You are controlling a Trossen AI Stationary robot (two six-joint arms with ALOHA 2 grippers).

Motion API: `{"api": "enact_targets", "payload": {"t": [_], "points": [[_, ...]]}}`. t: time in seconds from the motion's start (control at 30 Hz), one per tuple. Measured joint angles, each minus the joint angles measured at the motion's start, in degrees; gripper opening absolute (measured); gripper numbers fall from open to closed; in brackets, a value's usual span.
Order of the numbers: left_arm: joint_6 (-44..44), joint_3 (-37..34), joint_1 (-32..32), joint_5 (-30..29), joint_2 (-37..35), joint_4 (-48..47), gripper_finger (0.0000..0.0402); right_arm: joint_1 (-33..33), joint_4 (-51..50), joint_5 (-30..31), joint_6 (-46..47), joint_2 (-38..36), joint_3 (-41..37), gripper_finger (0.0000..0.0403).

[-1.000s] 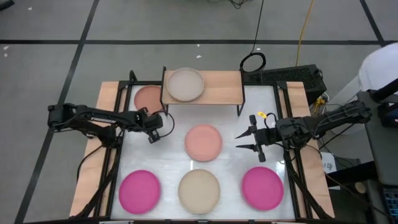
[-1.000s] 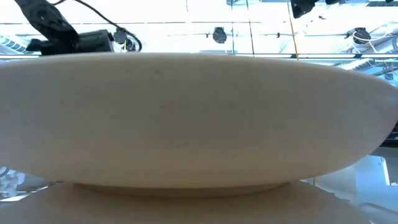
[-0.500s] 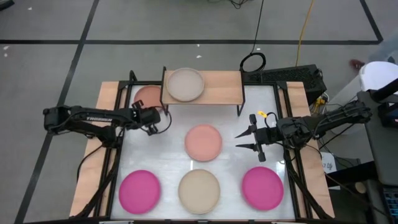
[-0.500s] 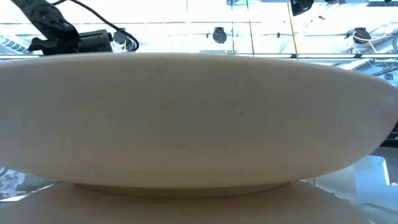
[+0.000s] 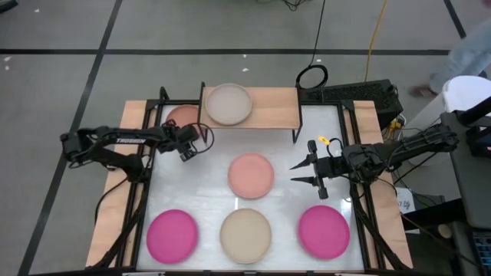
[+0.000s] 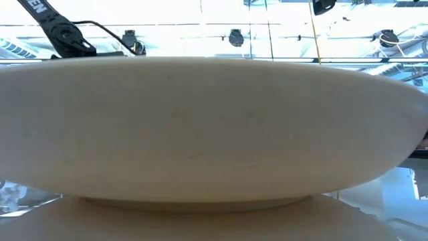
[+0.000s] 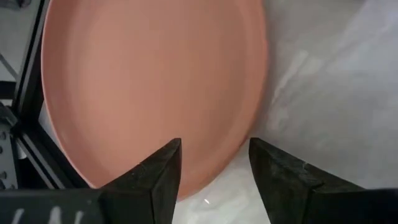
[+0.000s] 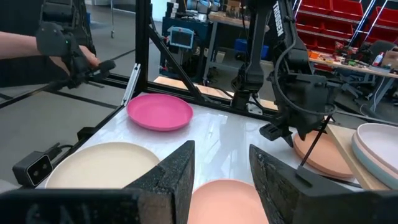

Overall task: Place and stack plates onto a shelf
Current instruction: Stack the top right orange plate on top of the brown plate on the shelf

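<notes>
- High view: shelf [image 5: 261, 109] at the table's far edge, one pale plate [image 5: 229, 103] on its left half. Brownish-red plate [image 5: 181, 116] lies beside and partly under the shelf. Peach plate [image 5: 251, 174] mid-table. Near row: left magenta plate [image 5: 172, 233], beige plate [image 5: 245, 234], right magenta plate [image 5: 324, 230].
- Left gripper [image 5: 186, 148] at the brownish-red plate's near rim; a second ago it hung farther toward mid-table.
- Right gripper [image 5: 304, 173], fingers spread, beside the peach plate; unmoved.
- Low view: the beige plate [image 6: 200, 127] blocks nearly everything.
- Left wrist view: fingers [image 7: 155, 174] apart over the brownish-red plate's [image 7: 149, 81] rim.
- Right wrist view: a person's hand [image 8: 68, 53] beyond the table.
</notes>
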Motion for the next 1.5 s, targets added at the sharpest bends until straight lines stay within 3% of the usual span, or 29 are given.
{"api": "enact_targets", "payload": {"t": [0.13, 0.5, 0.77, 0.93, 1.1, 1.27, 1.5], "points": [[0.15, 0.0, 0.61, -0.06, 1.84, 1.24, 0.0176, 0.0, 0.07, 0.0, 0.01, 0.0, 0.0, 0.0137], [-2.03, 0.25, 0.09, 0.31, 2.33, 1.54, 0.0013, 0.0, 0.0, -0.02, 0.39, 0.0, 0.0, 0.0137], [-7.86, 6.39, -1.95, -0.1, -6.2, -8.38, 0.0012, 0.0, 0.0, 0.0, 0.63, 0.0, 0.0, 0.0137], [-9.2, 12.76, -5.63, -4.37, -12.56, -11.78, 0.0011, 0.17, -0.02, -0.01, 1.65, 0.0, 0.0, 0.0137], [-5.07, 21.09, -9.83, -9.01, -15.74, -12.53, 0.0011, 0.17, 0.0, 0.0, 1.84, 0.0, 0.0, 0.0137], [5.85, 29.28, -14.55, -5.23, -13.71, -5.74, 0.0011, 0.17, 0.81, 0.04, 1.22, 0.0, 0.0, 0.0137], [17.6, 39.34, -17.42, 0.13, -3.36, -4.84, 0.0011, 0.17, 1.38, 0.22, 0.28, 0.01, 0.0, 0.0137]]}}
